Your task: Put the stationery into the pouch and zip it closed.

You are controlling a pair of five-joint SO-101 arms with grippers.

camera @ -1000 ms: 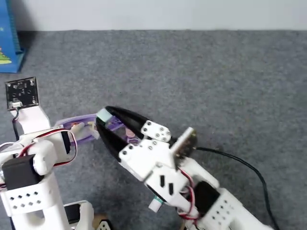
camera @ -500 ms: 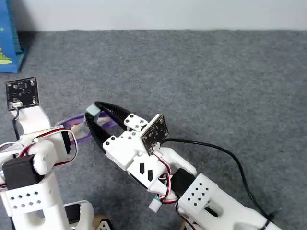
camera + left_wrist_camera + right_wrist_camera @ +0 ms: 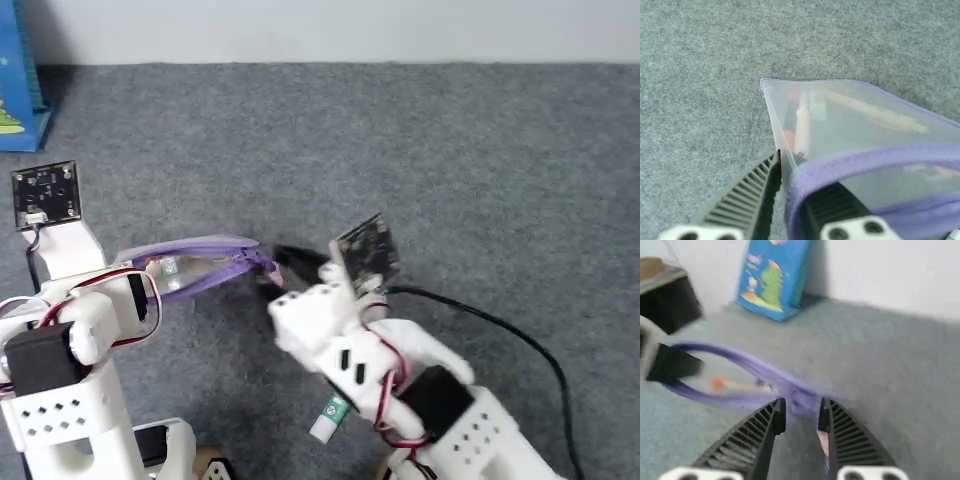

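The left gripper [image 3: 790, 176] is clamped on the near edge of the pouch [image 3: 860, 130], which spreads from it toward the frame's right with the stationery [image 3: 802, 117] inside. The right gripper [image 3: 800, 407], jaws drawn to a narrow gap, seems to be empty near the pouch's purple end, though blur leaves the contact uncertain. In the high view the pouch hangs left of centre between both grippers, above the grey carpet [image 3: 450, 150].
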